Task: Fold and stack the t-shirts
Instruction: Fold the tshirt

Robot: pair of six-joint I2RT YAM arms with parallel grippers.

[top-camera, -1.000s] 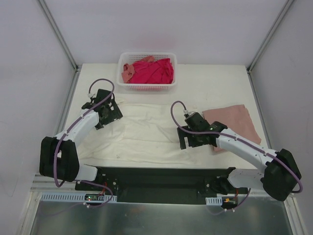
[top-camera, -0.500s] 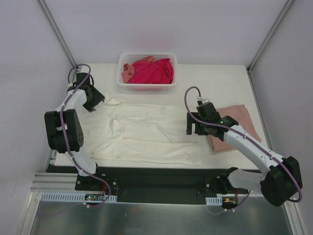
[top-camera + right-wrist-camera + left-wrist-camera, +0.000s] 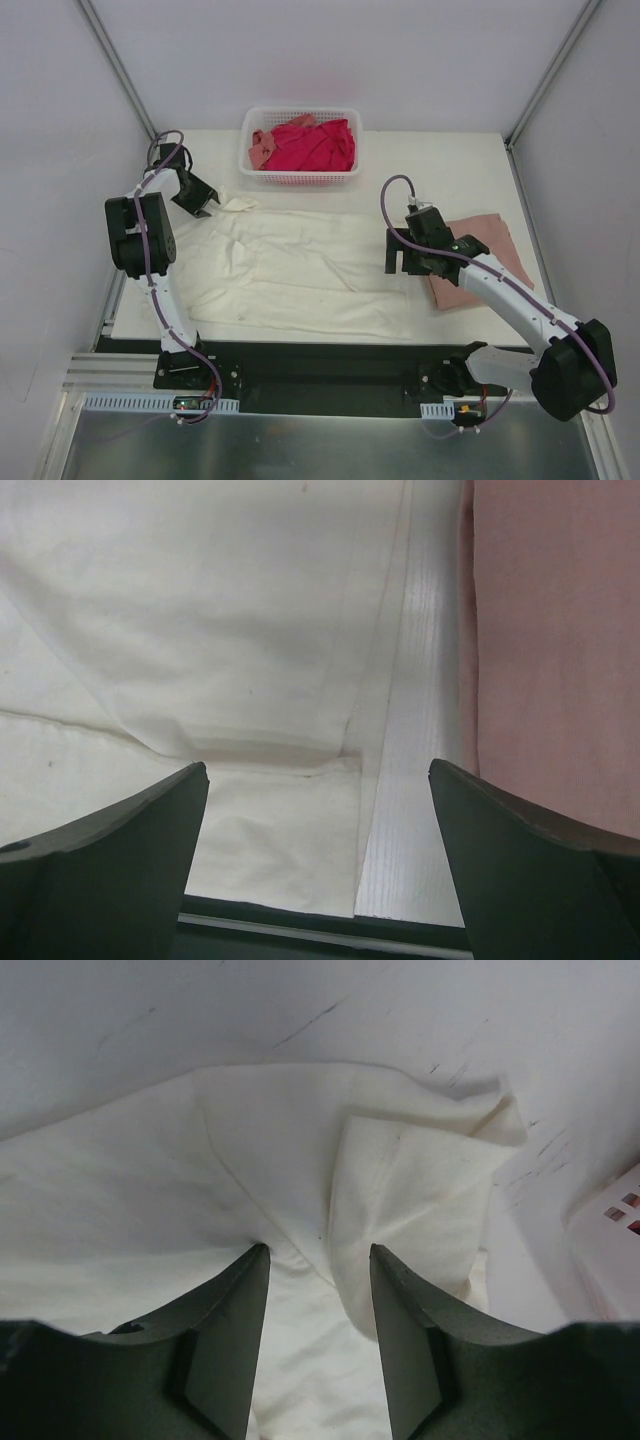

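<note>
Now: cream t-shirt (image 3: 300, 270) lies spread flat on the table (image 3: 450, 160), between both arms. Left gripper (image 3: 318, 1250) sits low over the shirt's far corner, at the sleeve. Its fingers stand part-way apart, with a raised fold of cream cloth just ahead of and between the tips. No cloth is pinched. Probable aim: take the sleeve to fold it inward.

Right gripper (image 3: 318, 768) has its jaws wide and holds nothing. It hovers over the shirt's hem, with a bare table strip just to its right. Folded dusty pink t-shirt (image 3: 550, 630) lies further right of it, likely the stack's base. Basket (image 3: 300, 178), just right of the left gripper and slightly beyond it, holds a magenta-red shirt (image 3: 320, 145) and a salmon shirt (image 3: 262, 148), apparently waiting their turn.
</note>
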